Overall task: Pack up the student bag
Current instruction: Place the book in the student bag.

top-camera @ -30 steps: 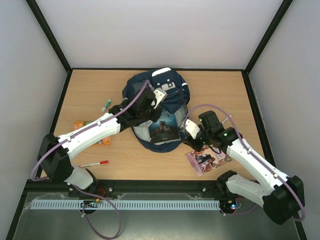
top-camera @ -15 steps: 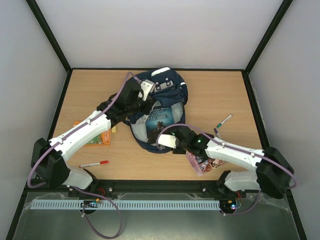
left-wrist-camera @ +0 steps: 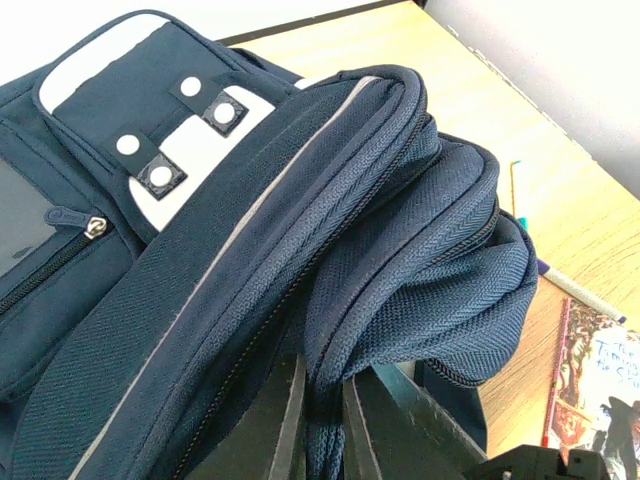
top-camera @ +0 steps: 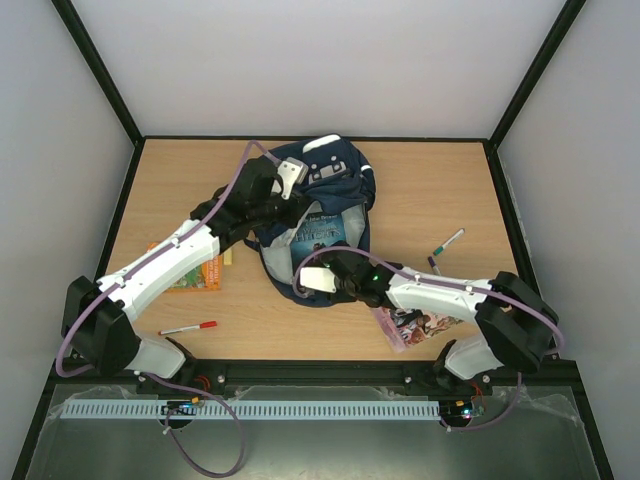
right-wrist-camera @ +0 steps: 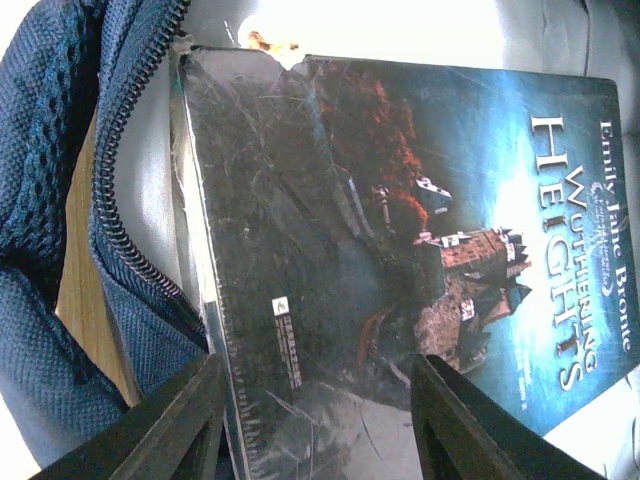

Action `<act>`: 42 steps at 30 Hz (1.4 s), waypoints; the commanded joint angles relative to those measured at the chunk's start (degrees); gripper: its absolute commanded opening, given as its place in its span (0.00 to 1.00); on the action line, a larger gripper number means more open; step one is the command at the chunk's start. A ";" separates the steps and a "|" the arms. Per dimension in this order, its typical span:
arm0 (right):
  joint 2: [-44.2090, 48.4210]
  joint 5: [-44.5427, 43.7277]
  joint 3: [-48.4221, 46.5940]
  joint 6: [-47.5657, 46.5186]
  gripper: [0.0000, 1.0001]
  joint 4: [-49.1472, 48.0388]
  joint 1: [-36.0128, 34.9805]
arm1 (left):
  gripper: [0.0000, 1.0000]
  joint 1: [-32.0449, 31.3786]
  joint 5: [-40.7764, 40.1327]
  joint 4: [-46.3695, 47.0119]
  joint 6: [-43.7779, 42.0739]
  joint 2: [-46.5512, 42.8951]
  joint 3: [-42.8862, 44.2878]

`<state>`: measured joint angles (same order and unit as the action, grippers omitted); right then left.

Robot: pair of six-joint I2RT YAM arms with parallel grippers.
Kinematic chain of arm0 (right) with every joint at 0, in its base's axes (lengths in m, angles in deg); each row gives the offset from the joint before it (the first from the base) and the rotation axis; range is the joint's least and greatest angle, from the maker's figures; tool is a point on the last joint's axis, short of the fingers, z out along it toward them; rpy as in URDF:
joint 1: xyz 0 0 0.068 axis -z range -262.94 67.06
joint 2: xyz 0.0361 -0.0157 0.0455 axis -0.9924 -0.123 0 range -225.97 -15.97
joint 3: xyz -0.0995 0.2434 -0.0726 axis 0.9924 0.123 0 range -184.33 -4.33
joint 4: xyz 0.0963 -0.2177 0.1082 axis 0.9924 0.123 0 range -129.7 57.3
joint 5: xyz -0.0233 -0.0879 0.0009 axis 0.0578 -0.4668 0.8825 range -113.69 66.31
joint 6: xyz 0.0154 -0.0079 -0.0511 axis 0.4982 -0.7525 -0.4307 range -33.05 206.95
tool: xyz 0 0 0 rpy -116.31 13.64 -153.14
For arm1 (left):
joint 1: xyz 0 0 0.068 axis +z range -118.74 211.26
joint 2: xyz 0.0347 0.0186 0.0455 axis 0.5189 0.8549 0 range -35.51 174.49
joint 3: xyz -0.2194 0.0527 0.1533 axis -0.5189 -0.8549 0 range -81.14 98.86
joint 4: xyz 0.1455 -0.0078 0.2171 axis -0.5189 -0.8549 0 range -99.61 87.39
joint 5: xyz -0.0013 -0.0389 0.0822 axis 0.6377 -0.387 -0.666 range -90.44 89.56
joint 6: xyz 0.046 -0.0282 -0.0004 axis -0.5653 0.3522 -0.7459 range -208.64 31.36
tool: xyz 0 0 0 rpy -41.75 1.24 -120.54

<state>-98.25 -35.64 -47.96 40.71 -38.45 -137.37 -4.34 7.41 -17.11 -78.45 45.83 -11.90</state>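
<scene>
The student bag (top-camera: 335, 180) is a navy backpack lying mid-table with its main compartment open toward me. A book, Wuthering Heights (top-camera: 318, 232), lies inside the opening. My left gripper (top-camera: 300, 193) is shut on the bag's upper zip edge and holds it up. In the left wrist view the fingers (left-wrist-camera: 285, 430) pinch a fold of the navy fabric (left-wrist-camera: 400, 270), and the white-grey patch (left-wrist-camera: 190, 130) shows at upper left. My right gripper (top-camera: 312, 276) is at the bag's near rim. In the right wrist view it (right-wrist-camera: 315, 420) is open, with the book (right-wrist-camera: 400, 230) lying between its jaws.
A pink comic (top-camera: 415, 325) lies right of the bag near the front edge. Markers (top-camera: 447, 242) lie further right. An orange packet (top-camera: 195, 272) and a red pen (top-camera: 190, 327) lie to the left under the left arm. Black frame posts border the table.
My right gripper has swung left from beside the comic to the bag's near rim. My left gripper has pulled the bag's upper edge back and left. The book sits deeper in the opening.
</scene>
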 commanded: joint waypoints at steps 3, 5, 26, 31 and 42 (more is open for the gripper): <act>-3.52 -0.74 -0.26 1.34 0.53 -4.57 -0.53 | 0.02 1.05 2.12 5.38 2.06 -2.42 0.35; -5.15 -2.48 0.11 2.50 0.52 -7.44 -0.57 | 0.02 1.05 2.58 5.36 2.08 -2.53 0.30; -1.47 -4.34 3.50 10.25 0.20 -13.07 1.26 | 0.02 2.01 3.22 5.27 2.48 -3.31 0.38; 4.43 -4.78 5.36 9.76 0.05 -12.60 1.18 | 0.03 2.43 3.47 5.45 2.76 -3.30 0.29; 8.71 5.17 -1.31 27.25 0.08 -0.56 7.94 | 0.03 3.11 3.97 5.54 3.32 -2.88 0.20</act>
<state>-90.79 -36.71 -46.02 57.12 -45.83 -133.61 -2.13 11.50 -17.03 -76.57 45.79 -11.90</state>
